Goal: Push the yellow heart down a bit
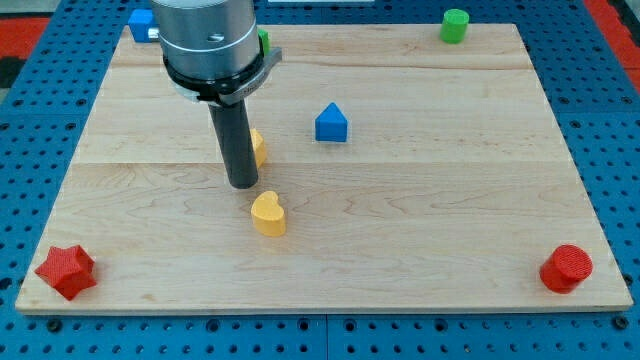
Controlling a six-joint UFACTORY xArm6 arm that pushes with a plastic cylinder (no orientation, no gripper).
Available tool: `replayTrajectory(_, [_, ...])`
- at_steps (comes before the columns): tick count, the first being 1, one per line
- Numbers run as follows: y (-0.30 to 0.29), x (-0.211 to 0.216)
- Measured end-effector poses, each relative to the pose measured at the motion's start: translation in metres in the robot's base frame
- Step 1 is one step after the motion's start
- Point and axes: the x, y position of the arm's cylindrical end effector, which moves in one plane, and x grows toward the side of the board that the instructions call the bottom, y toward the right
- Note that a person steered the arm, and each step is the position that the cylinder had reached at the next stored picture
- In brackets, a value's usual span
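Blue pegboard frames a pale wooden surface [420, 220], which carries a scatter of small coloured blocks. Near the middle, slightly toward the view's left and bottom, lies the yellow heart [268, 213], flat on the wood with its lobes pointing to the view's top. My tip [243, 185] sits just above and a little to the left of the heart, very close to its upper edge; whether the two actually touch cannot be told. No claw is fitted, so there is nothing to be released or clenched: the arm ends only in the dark rod, which stands upright beneath a grey housing [205, 35] at the view's top left.

Partly hidden behind the rod, on its right side, is a second yellow block [258, 146], whose shape cannot be made out. To the right of that, well apart from the heart, stands a blue block [331, 123] with a peaked, house-like top. A blue cube [141, 22] peeks out at the top left corner, and a sliver of a green block [264, 41] shows beside the housing. A green cylinder [455, 25] stands near the top right edge. A red star [66, 270] rests in the bottom left corner, and a red cylinder [567, 267] in the bottom right corner.
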Motion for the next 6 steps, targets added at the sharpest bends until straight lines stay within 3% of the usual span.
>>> replayTrajectory(4, [0.034,0.034])
replayTrajectory(6, [0.077,0.054])
